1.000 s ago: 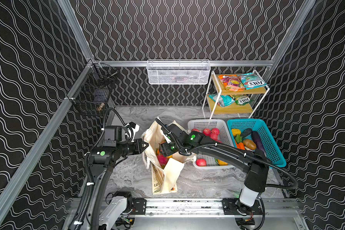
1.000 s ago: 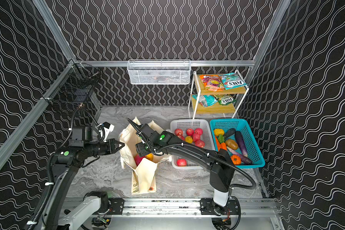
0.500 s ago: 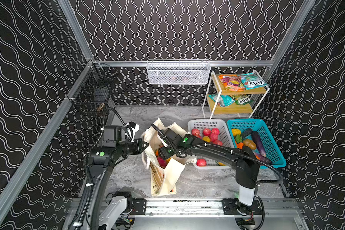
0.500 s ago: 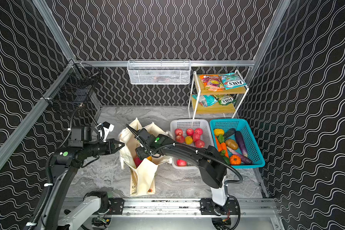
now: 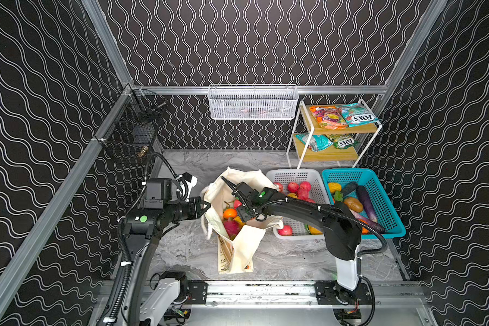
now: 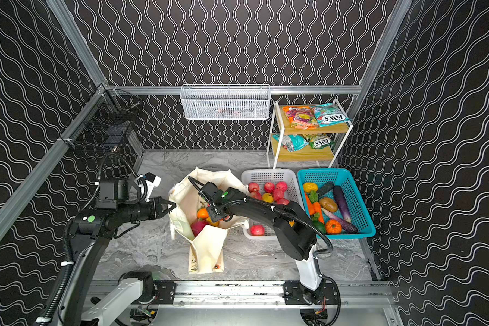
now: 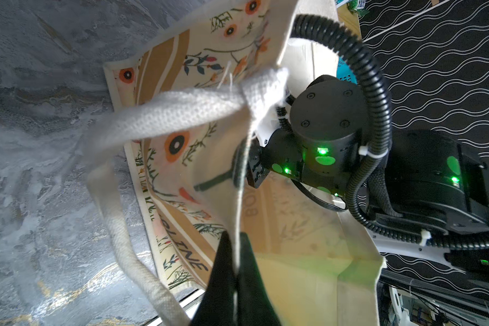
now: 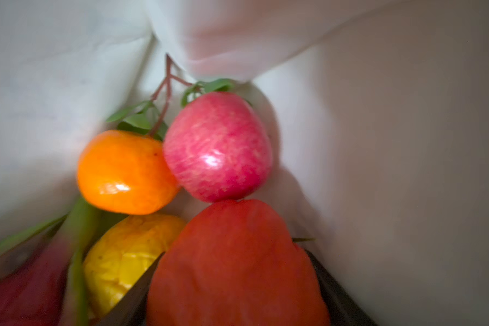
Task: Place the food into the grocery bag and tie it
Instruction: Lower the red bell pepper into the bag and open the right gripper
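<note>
Judging by how things lie, the loading step is taken to be in hand, with tying not yet begun. The grocery bag [image 5: 239, 254], a limp cream canvas tote printed with flowers and tan stripes, is stood on the marbled grey desk [image 5: 181, 248] between the two arms. Its mouth is held apart by the left tool [image 7: 235, 240], whose dark jaws are pinched flat on the thin fabric rim just beside a thick woven handle [image 7: 181, 113]. The right tool [image 5: 243, 214] is set inside the mouth, and in its wrist view a matte red tomato [image 8: 235, 254] is seen clasped between its jaws. Close beneath lie a glossy orange [image 8: 124, 172], a streaked pink apple [image 8: 218, 149] and a dimpled yellow fruit [image 8: 124, 262]; whether contact is made cannot be told. A release is judged to be called for next, then a clean withdrawal past the slack cloth, which could be snagged. Smooth rounded fruit [image 5: 292, 186] is seen in the white perforated basket [image 5: 297, 177], vegetables [image 5: 364, 203] in the teal basket [image 5: 378, 197], and crinkled shiny snack packets [image 5: 342, 117] on the small shelf [image 5: 336, 153], so much is reckoned undone.
</note>
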Controlling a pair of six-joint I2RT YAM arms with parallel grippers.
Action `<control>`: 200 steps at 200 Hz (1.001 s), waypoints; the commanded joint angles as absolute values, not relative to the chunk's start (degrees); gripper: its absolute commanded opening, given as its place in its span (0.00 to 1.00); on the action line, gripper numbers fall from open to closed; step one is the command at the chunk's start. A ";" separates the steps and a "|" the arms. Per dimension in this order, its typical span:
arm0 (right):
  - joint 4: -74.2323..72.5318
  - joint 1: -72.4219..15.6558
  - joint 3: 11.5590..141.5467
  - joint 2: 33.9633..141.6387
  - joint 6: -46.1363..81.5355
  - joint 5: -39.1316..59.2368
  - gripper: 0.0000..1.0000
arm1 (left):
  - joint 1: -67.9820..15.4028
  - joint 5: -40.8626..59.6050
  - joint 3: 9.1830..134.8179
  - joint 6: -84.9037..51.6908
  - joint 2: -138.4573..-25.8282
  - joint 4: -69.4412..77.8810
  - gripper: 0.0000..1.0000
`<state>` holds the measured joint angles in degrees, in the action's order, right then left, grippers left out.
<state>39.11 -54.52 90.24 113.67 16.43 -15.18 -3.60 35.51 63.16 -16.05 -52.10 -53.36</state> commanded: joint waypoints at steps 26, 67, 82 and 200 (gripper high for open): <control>45.42 -53.09 92.15 113.77 17.80 -24.23 0.54 | -3.52 36.61 61.75 -14.73 -52.91 -50.19 0.00; 47.06 -52.38 94.12 115.43 16.82 -24.81 0.55 | -3.51 36.77 60.23 -14.66 -54.39 -48.50 0.00; 47.36 -52.38 94.59 116.41 16.59 -23.90 0.56 | -3.52 37.07 59.66 -14.94 -54.74 -47.78 0.00; 46.07 -53.04 94.32 117.86 17.93 -18.72 0.66 | -3.50 36.82 59.59 -14.19 -55.39 -47.48 0.00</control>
<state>44.80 -52.90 94.72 117.54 17.10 -20.21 -3.57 36.25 59.59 -15.92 -55.33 -48.05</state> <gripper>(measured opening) 0.692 0.058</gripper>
